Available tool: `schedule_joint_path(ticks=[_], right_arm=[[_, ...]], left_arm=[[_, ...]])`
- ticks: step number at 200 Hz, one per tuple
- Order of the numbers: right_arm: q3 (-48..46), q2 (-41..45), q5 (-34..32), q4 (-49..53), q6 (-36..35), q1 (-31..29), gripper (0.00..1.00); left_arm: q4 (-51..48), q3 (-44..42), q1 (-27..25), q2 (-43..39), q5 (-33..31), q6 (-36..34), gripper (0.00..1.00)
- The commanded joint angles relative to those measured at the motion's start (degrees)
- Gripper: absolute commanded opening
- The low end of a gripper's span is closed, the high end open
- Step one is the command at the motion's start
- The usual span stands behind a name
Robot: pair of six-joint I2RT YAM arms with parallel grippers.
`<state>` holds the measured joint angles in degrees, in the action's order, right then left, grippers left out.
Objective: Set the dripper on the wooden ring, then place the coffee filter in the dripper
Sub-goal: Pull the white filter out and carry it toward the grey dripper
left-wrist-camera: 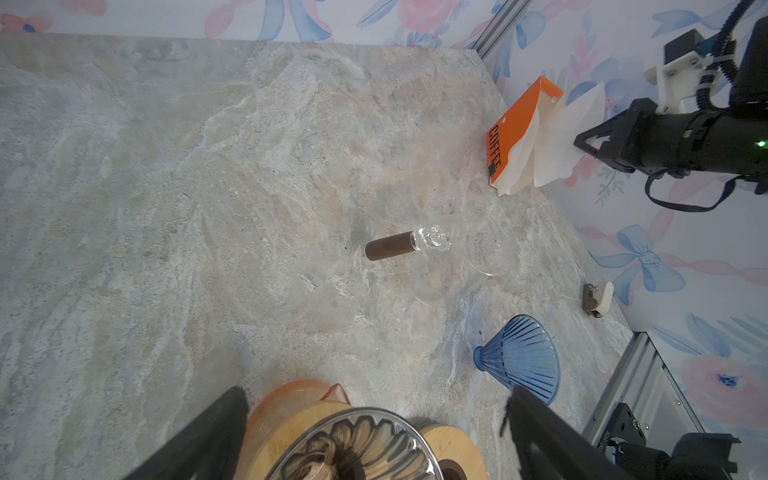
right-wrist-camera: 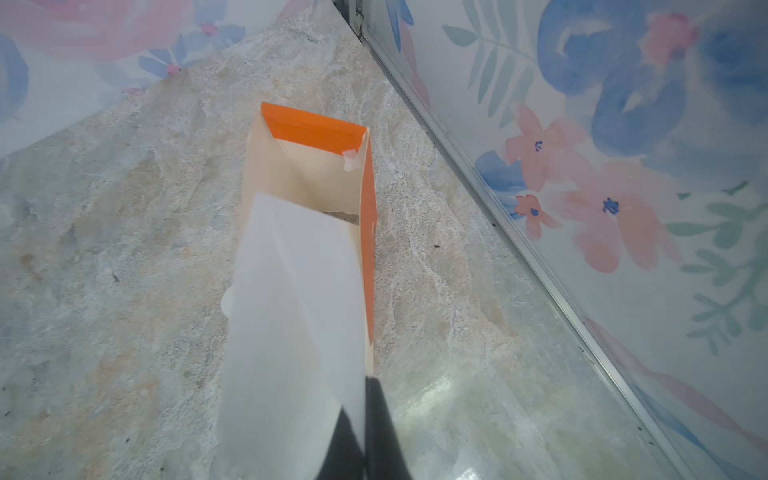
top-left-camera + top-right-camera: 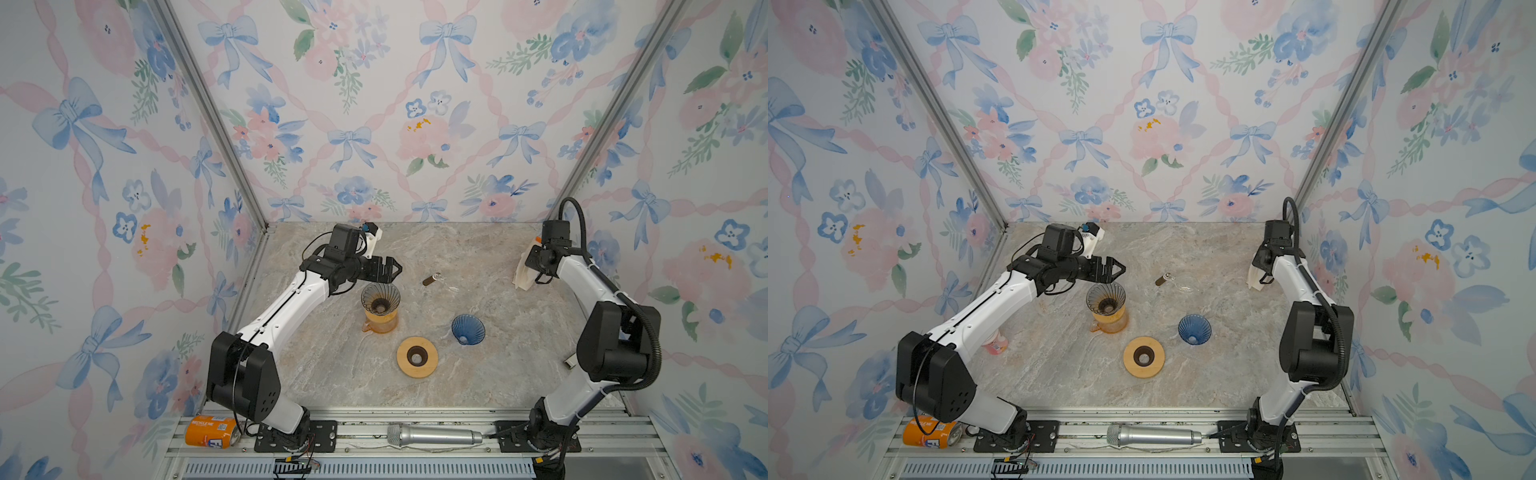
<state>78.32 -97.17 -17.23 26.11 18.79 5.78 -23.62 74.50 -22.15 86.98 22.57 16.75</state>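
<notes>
**Coffee filter [image 1: 582,120] pinched at the box, dripper waiting empty**

Wide look first: the marble table [image 3: 498,386] holds everything, and the landmark is the smoky dripper [image 3: 380,297], seated upright on the orange carafe [image 3: 381,323]. Its cone looks bare, with no paper in it.

Over to the arms. The left hand [image 3: 394,268] hangs just beside and above the dripper with its jaws spread wide, gripping nothing. The right hand [image 1: 579,143] is well apart from the dripper, across the table by the side wall, clenched on the edge of one white coffee filter.

That sheet comes from the orange box [image 1: 515,129], which stands some way from the dripper. The filter's lower part overlaps the box mouth, so I can't tell whether it is fully clear yet.

Smaller bits now. A wooden ring [image 3: 417,357] lies flat near the dripper on the near side. A blue cone [image 3: 468,329] stands on its narrow end a little further off. A glass piece [image 3: 432,279] with a brown handle rests between the dripper and the box.

My read: the pick is made and that's about all. The carry across to the dripper, the seating in the cone and the release are all left to do.
</notes>
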Motion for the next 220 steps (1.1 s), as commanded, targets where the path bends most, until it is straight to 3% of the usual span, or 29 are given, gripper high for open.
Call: schedule_joint_path(ticks=[1,55,113,141,220], right_arm=[[0.84,5.63,-1.23,2.38,-0.62,-0.87,0.0],[-0.3,15.47,-0.88,7.35,-5.61,-4.23,0.0],[5.89,21.04,25.6,17.71,-8.75,-5.08,0.0],[12.28,19.3,34.65,22.98,-7.97,-7.0,0.0],[38.41,2.82,41.06,42.69,-10.28,-24.28,0.0]], left_arm=[[0.59,1.61,-0.51,0.1,0.57,0.91,0.98],[0.59,1.66,-1.27,-2.28,-0.83,1.33,0.98],[0.59,0.66,-1.49,-7.88,-3.96,1.64,0.98],[0.5,-0.93,-1.49,-11.06,-4.74,2.13,0.98],[-0.55,-6.4,-1.5,-18.87,-4.66,4.52,0.98]])
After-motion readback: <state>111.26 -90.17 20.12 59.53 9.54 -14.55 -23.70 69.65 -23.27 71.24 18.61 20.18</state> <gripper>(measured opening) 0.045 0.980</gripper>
